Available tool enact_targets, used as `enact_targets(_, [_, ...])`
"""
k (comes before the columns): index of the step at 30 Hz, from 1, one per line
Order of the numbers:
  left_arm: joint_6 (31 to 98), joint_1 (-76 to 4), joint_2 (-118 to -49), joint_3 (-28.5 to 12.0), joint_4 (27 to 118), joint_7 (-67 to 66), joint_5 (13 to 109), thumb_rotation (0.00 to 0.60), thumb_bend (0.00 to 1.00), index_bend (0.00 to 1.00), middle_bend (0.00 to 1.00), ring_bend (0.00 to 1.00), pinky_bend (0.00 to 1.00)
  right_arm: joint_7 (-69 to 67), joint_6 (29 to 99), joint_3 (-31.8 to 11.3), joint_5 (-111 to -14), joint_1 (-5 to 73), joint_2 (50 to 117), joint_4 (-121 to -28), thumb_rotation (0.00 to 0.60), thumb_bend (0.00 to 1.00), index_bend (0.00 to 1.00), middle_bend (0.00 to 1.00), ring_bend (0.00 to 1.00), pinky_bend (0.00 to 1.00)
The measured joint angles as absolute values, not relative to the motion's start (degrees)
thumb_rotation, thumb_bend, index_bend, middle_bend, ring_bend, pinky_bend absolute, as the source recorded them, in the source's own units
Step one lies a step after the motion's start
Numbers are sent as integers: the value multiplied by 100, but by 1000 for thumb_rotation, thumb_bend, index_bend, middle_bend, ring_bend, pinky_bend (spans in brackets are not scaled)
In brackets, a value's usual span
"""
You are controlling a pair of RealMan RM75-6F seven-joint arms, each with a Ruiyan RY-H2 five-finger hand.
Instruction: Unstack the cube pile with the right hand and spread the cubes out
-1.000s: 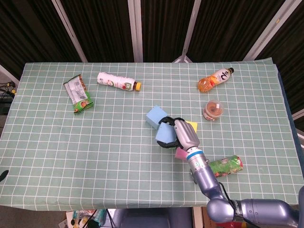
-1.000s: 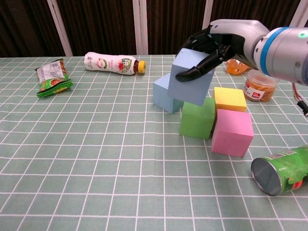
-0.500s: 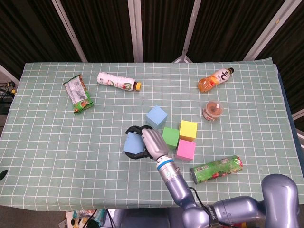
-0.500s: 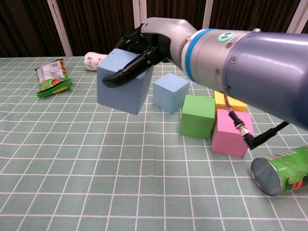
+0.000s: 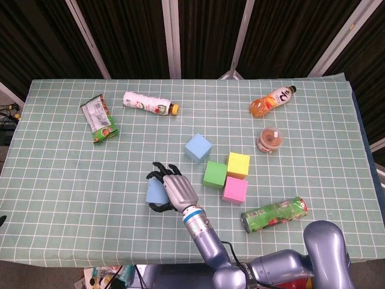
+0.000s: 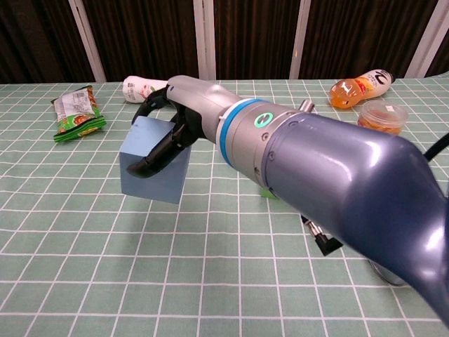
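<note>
Surface (image 5: 72, 180): green grid cloth filling most of the head view, w/ clutter along the top and right. Your right arm (image 6: 330, 175) sweeps in from lower right of the chest view and blocks the remaining cubes there.

Right hand (image 5: 174, 188) sits lower centre of the head view. Fingers (image 6: 163, 156) are wrapped around the far side of the light-blue cube (image 6: 149, 163), thumb across the near face as best I can tell, so it's gripped. Cube sits to frame-left of your palm, low; whether its base touches the cloth I can't tell.

Other cubes, head view: second blue cube (image 5: 198, 148) centre, then green cube (image 5: 215, 174), yellow cube (image 5: 237, 165) and pink cube (image 5: 234, 190) bunched just right of centre, all single-layer. The held cube is well apart from them, to the left, w/ bare cloth beneath. I'd judge that's a fair drop spot: lower straight down, then spread the fingers.

Left hand not seen in either view.
</note>
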State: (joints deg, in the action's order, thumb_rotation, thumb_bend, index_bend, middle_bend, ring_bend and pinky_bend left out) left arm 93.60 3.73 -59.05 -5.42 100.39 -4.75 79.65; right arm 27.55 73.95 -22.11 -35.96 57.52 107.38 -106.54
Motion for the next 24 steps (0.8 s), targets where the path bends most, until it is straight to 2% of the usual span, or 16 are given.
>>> enact_targets(16, [9363, 367, -5951, -525, 10111, -662, 7953, 600, 150, 200, 40, 0, 0, 2784, 7494, -2264, -3726, 5299, 9997, -10971, 600, 233, 173, 0, 114, 25])
enact_targets(24, [9347, 355, -5962, -513, 10124, -702, 7973, 600, 150, 200, 39, 0, 0, 3010, 7338, -2109, -3342, 5106, 9475, -11164, 600, 232, 158, 0, 94, 18])
